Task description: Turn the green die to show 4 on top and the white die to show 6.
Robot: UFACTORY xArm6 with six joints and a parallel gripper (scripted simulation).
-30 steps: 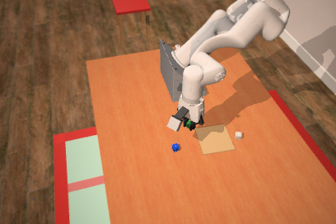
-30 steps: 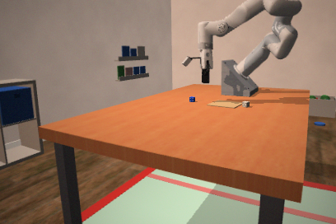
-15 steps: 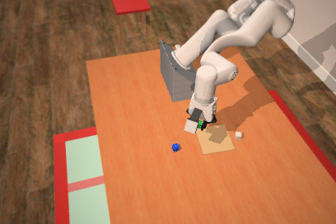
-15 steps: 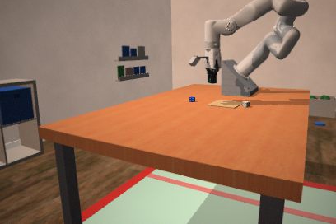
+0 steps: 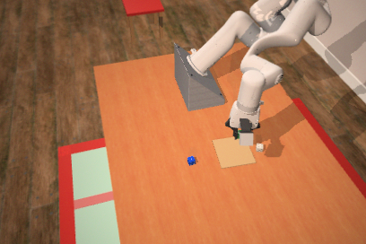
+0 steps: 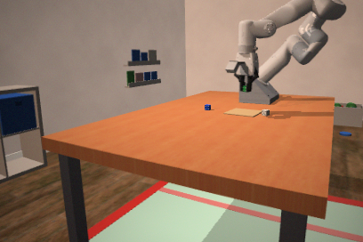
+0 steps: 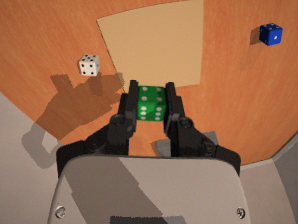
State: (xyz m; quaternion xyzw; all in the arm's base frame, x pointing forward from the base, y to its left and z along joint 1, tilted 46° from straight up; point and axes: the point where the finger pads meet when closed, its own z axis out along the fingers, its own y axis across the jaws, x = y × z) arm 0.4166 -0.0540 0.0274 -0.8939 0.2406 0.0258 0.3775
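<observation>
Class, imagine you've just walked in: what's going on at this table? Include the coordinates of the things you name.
A robot arm is holding a green die (image 6: 245, 89) (image 7: 151, 103) between the fingers of its gripper (image 7: 151, 92), raised above the table. The white die (image 5: 259, 147) (image 6: 265, 112) (image 7: 89, 65) and the blue die (image 5: 191, 161) (image 6: 207, 108) (image 7: 270, 34) rest on the table, on opposite sides of the tan mat (image 5: 234, 153) (image 6: 242, 112) (image 7: 160, 45). Neither is on it, so no die is on the mat.
</observation>
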